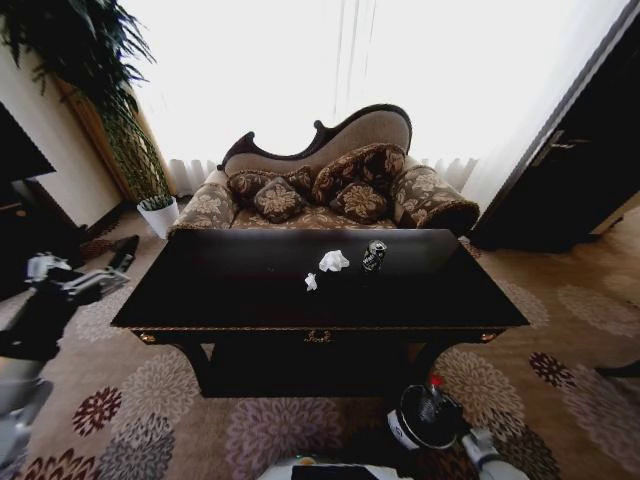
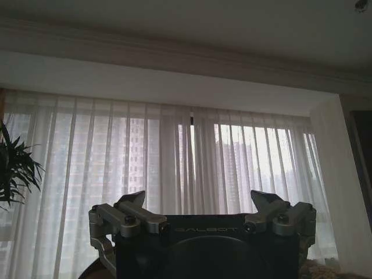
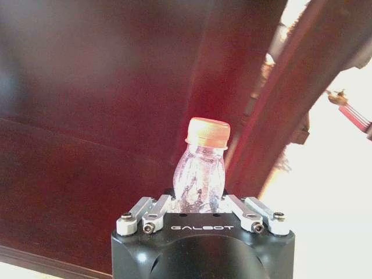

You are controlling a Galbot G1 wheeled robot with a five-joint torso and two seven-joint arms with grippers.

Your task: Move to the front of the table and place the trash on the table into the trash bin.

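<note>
Trash lies near the middle of the table [image 1: 200,290], toward its far edge: a larger white tissue wad [image 1: 333,261], a smaller white wad [image 1: 311,282] just in front and to its left, and a shiny black-and-silver drink can [image 1: 373,256] just to the right of the larger wad. All three sit close together, well apart from both arms.

The right gripper [image 3: 199,204] hangs low at the robot's right, in front of the table and over the trash bin [image 1: 412,428], which stands on the carpet by the table's front right leg. Its fingers are clamped on a small clear plastic bottle [image 3: 200,174] with an orange cap, held upright with the cap away from the wrist. The bin lies directly below this load, so the right arm looks best placed for a drop.

The left gripper [image 2: 200,210] is raised at the robot's left, beside the table's left end, fingers spread wide and holding nothing, aimed at the curtains. Being free, it seems the likelier arm for the wads, which lie ahead and to its right across the tabletop.
</note>
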